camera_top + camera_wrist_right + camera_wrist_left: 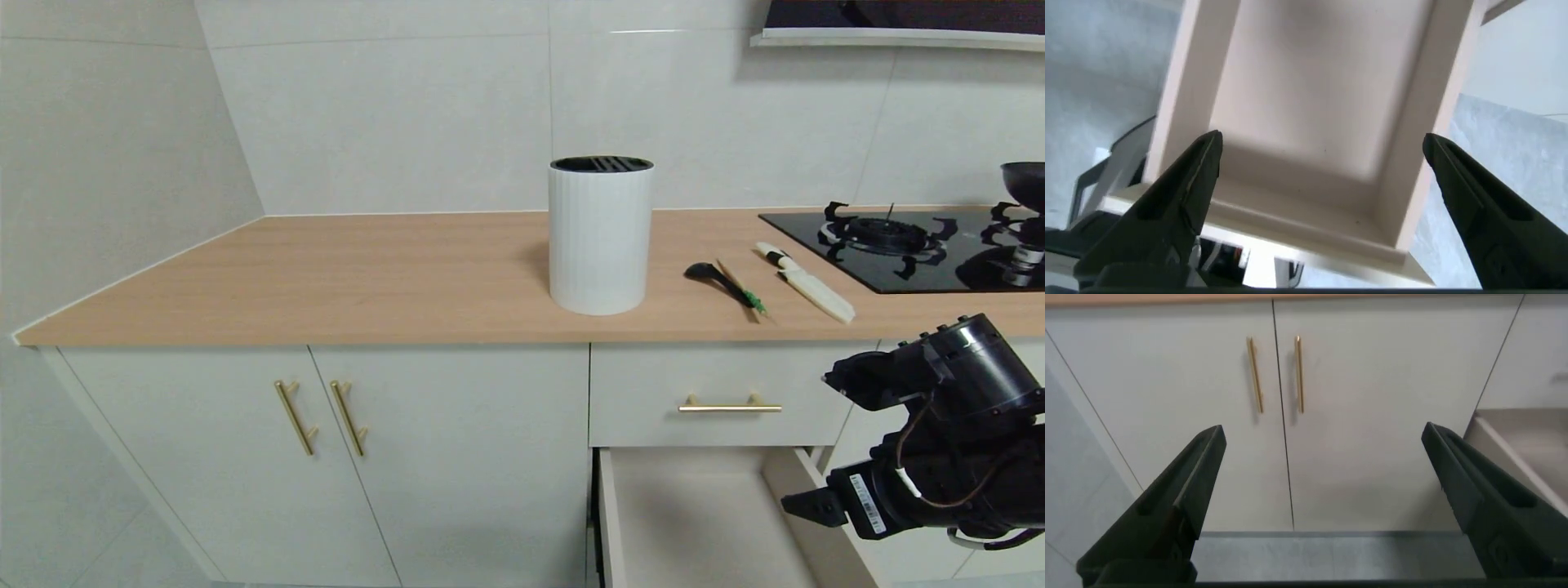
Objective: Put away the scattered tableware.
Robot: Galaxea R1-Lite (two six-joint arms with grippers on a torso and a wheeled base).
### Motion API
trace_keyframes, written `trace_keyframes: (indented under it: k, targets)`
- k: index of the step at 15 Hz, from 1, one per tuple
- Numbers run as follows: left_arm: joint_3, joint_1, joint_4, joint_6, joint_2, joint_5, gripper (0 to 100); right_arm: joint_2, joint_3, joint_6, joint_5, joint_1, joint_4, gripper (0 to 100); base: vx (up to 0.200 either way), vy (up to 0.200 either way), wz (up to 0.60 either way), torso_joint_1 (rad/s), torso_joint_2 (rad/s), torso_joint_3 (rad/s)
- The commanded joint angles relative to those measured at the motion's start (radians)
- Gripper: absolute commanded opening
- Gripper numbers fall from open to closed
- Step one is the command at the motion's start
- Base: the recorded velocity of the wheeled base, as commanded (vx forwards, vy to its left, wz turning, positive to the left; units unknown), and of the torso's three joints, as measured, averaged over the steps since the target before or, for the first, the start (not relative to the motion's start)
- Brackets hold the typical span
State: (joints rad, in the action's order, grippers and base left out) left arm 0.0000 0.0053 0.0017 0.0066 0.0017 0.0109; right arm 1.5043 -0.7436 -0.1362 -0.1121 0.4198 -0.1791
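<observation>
Right gripper (1319, 155), jaws spread wide, hangs over the open drawer (694, 506); ladle (718, 279), wooden stick (741, 287) and knife (804, 282) lie above it on the countertop (367, 278), long axes slanting toward this nearer arm.

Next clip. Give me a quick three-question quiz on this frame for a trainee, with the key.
1. Multiple choice: which utensil on the counter lies closest to the white holder? A) the cream-bladed knife B) the black spoon C) a fork
2. True or false: the lower drawer is closed.
3. Fill in: the right gripper, above the lower drawer, has its jaws ___.

Key
1. B; the cream-bladed knife lies farther off, toward the stove.
2. False; it is pulled out.
3. Open.
</observation>
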Motion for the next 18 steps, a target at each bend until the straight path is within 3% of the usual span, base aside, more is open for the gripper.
trace_keyframes:
  k: [1, 8, 11, 13, 16, 18]
  targets:
    - [0.0, 0.001, 0.0, 0.0, 0.0, 0.0, 100, 0.002, 0.0, 0.0, 0.0, 0.001, 0.0, 100, 0.0, 0.0, 0.0, 0.188, -0.48, -0.29]
    - [0.0, 0.001, 0.0, 0.0, 0.0, 0.0, 100, 0.007, 0.001, -0.002, -0.027, 0.013, 0.001, 100, 0.0, 0.0, 0.0, 0.148, -0.35, -0.204]
    - [0.0, 0.001, 0.0, 0.0, 0.0, 0.0, 100, 0.011, 0.035, 0.0, -0.09, 0.045, 0.113, 100, 0.0, 0.0, 0.0, 0.009, -0.02, -0.009]
    - [0.0, 0.001, 0.0, 0.0, 0.0, 0.0, 100, 0.017, -0.068, 0.001, -0.101, 0.039, 0.171, 100, 0.0, 0.0, 0.0, 0.0, 0.0, 0.0]
    - [0.0, 0.001, 0.0, 0.0, 0.0, 0.0, 100, 0.097, -0.315, -0.002, -0.092, -0.021, 0.05, 100, 0.0, 0.0, 0.0, 0.0, 0.0, 0.0]
    - [0.0, 0.001, 0.0, 0.0, 0.0, 0.0, 100, 0.16, -0.407, -0.006, -0.077, -0.056, 0.024, 100, 0.0, 0.0, 0.0, 0.0, 0.0, 0.0]
